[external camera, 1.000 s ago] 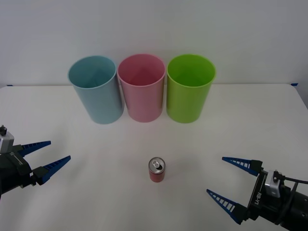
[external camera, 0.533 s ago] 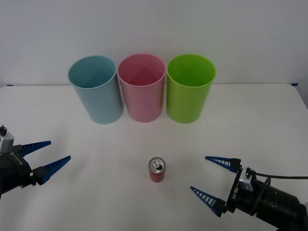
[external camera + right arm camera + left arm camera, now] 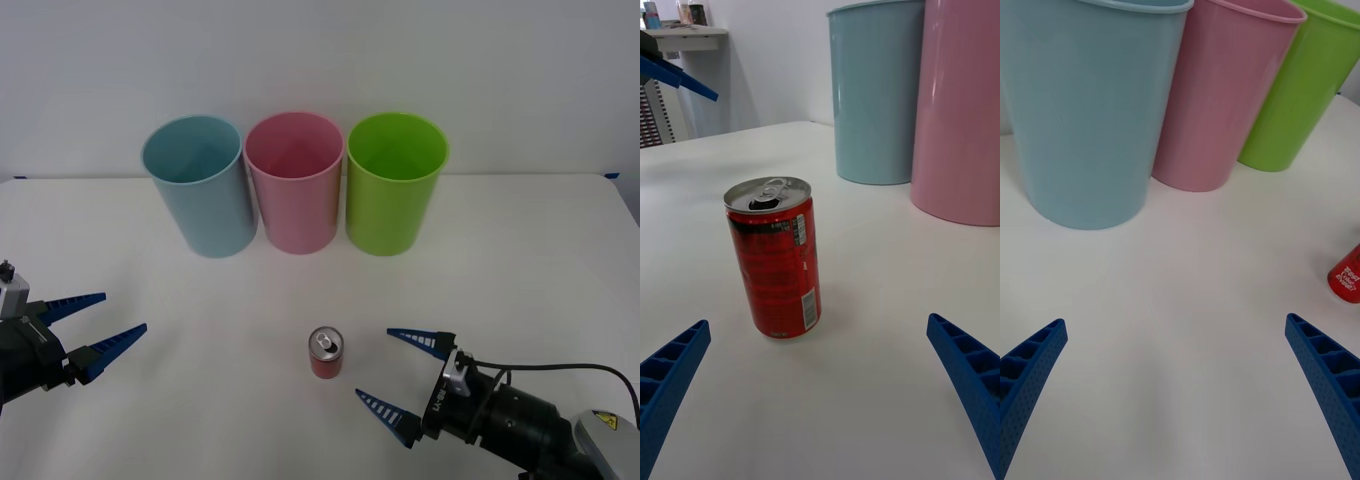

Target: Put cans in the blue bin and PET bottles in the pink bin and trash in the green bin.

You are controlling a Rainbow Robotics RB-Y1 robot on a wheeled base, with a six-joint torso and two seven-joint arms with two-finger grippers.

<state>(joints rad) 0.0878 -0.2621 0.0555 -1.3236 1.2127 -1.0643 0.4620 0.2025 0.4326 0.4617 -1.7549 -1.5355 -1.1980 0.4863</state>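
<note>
**Inspector:** Status of the right gripper [image 3: 404, 373]?

**Assistant:** It has advanced across the white table [image 3: 540, 250] over the last second, from the near right corner to just beside the small red drink can with silver top and pull tab [image 3: 326, 353]. Fingers are spread wide, holding nothing, not yet touching the can. In the right wrist view the can [image 3: 775, 259] stands upright between them, a little farther on.

**Inspector:** Meaning for the task?

**Assistant:** Judged as an approach to grasp; the can is not yet sorted.

**Inspector:** Surroundings?

**Assistant:** Three tall, tapered plastic bins stand in a row at the back: pale blue bin [image 3: 200, 190], pale pink bin [image 3: 295, 185], lime green bin [image 3: 393, 190], well apart from the can. The left gripper [image 3: 95, 328] has held its place at the near left edge, fingers wide apart, empty.

**Inspector:** Obstructions?

**Assistant:** None seen between can and blue bin. The can could tip if a finger nudges it.
</note>
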